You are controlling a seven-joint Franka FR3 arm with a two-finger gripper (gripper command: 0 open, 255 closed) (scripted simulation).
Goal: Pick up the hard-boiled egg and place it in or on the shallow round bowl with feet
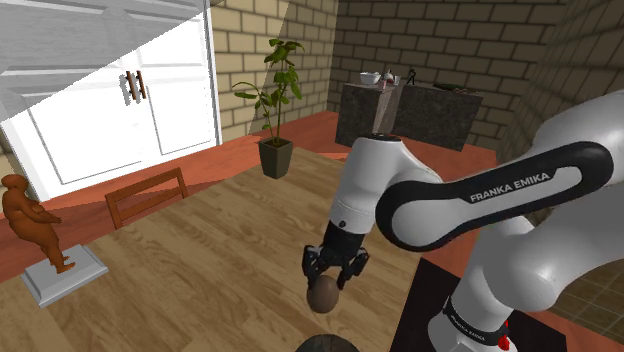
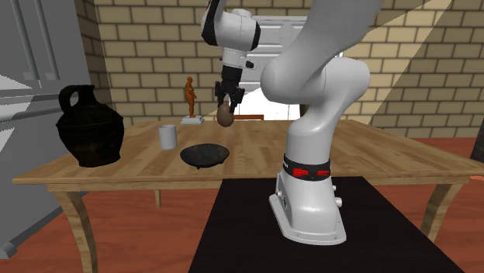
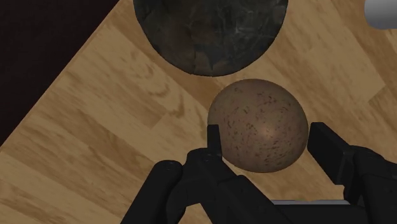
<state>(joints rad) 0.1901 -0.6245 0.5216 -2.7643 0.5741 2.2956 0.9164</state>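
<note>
1. The step in hand looks like the carry. The gripper (image 2: pixel 226 107) clasps the egg (image 3: pixel 257 124) between its two black fingers, one on each side, and the egg hangs clear above the wooden table (image 2: pixel 372 151).
2. In the second exterior view, the shallow dark bowl (image 2: pixel 205 155) sits on the table at about 7 o'clock from the egg, lower and near, but not directly beneath it. Nothing lies in the bowl.
3. The next move probably calls for a short shift until the egg is over the bowl's middle. A gentle descent should follow before the fingers part, since a round egg dropped from height could roll or bounce out over the low rim.
4. The egg is brown with dark speckles, smooth and rounded. Its widest part bulges beyond the fingertips, so the grip seems secure but narrow.
5. A white cup (image 2: pixel 167 136) stands at about 10 o'clock from the bowl, well clear of the path.
</note>
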